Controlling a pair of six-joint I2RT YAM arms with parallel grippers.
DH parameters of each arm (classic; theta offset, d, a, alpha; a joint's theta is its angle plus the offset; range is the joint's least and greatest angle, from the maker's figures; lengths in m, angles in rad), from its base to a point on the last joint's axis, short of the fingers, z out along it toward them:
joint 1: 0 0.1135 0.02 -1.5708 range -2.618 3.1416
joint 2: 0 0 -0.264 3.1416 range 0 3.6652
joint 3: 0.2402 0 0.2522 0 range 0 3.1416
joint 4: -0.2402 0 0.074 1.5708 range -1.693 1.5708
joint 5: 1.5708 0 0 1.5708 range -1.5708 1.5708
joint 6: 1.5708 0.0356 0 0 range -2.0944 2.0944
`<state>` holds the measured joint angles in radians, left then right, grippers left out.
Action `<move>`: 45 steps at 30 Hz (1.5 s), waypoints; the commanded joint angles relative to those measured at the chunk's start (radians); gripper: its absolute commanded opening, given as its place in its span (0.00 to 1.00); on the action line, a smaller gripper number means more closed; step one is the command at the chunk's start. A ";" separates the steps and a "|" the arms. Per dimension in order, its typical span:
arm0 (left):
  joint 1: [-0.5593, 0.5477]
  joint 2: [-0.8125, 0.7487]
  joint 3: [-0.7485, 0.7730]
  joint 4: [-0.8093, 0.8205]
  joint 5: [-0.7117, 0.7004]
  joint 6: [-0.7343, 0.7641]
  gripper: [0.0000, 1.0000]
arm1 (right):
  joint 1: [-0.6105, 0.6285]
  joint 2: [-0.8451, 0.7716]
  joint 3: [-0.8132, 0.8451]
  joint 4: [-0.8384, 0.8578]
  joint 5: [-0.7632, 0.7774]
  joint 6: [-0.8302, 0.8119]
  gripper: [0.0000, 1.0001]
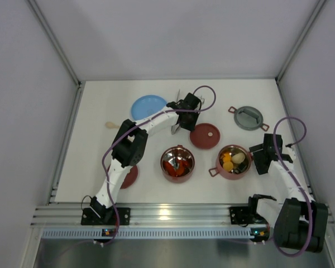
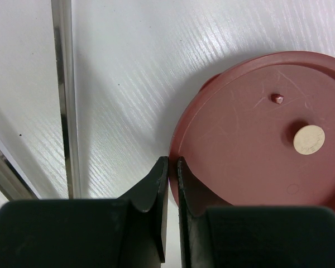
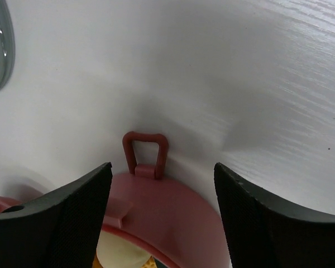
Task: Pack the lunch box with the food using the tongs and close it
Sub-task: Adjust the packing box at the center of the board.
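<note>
When seen from above, the lunch box bowls (image 1: 177, 163) stood at lower centre, food (image 1: 231, 161) inside. At the left wrist, the left gripper (image 2: 172, 162) was nearly closed, the red lid's rim between its tips, tongs (image 2: 64, 95) at far left. At the right wrist, the right gripper (image 3: 162, 170) was spread wide, a bowl handle (image 3: 145, 151) between its fingers.

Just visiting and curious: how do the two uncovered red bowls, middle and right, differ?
The middle bowl holds mostly red pieces; the right bowl holds orange, pale and black ones. The right bowl shows a loop handle; none shows on the middle bowl. The right gripper stands open astride the right bowl's handle; no gripper is at the middle bowl. Both are dusty-red outside, steel inside, uncovered.
</note>
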<state>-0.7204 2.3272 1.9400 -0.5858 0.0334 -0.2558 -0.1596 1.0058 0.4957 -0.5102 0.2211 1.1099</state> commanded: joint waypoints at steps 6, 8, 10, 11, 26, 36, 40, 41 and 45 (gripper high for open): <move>0.001 -0.075 -0.001 0.024 0.013 0.010 0.00 | -0.011 0.059 -0.017 0.121 -0.071 0.051 0.68; 0.001 -0.077 -0.001 0.023 0.014 0.010 0.00 | -0.009 0.077 -0.010 0.142 -0.084 0.057 0.68; 0.001 -0.078 -0.001 0.021 0.011 0.012 0.00 | -0.001 0.103 0.001 0.156 -0.095 0.067 0.68; 0.001 -0.080 -0.004 0.021 0.011 0.012 0.00 | 0.003 0.111 0.012 0.160 -0.098 0.071 0.68; 0.004 -0.120 -0.039 0.017 -0.009 0.026 0.00 | 0.216 0.217 0.101 0.193 -0.049 0.153 0.68; 0.015 -0.157 -0.064 0.014 -0.021 0.027 0.00 | 0.292 0.327 0.210 0.199 -0.009 0.173 0.69; 0.022 -0.169 -0.064 0.012 -0.023 0.020 0.00 | 0.292 0.375 0.260 0.205 -0.003 0.169 0.69; 0.025 -0.170 -0.064 0.012 -0.024 0.018 0.00 | 0.292 0.396 0.268 0.210 -0.005 0.163 0.69; 0.033 -0.202 -0.067 0.014 -0.023 0.016 0.00 | 0.292 0.418 0.310 0.188 0.015 0.146 0.69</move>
<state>-0.6964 2.2292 1.8797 -0.5915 0.0143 -0.2371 0.1215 1.4147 0.7479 -0.3592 0.1902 1.2583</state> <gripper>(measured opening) 0.122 0.689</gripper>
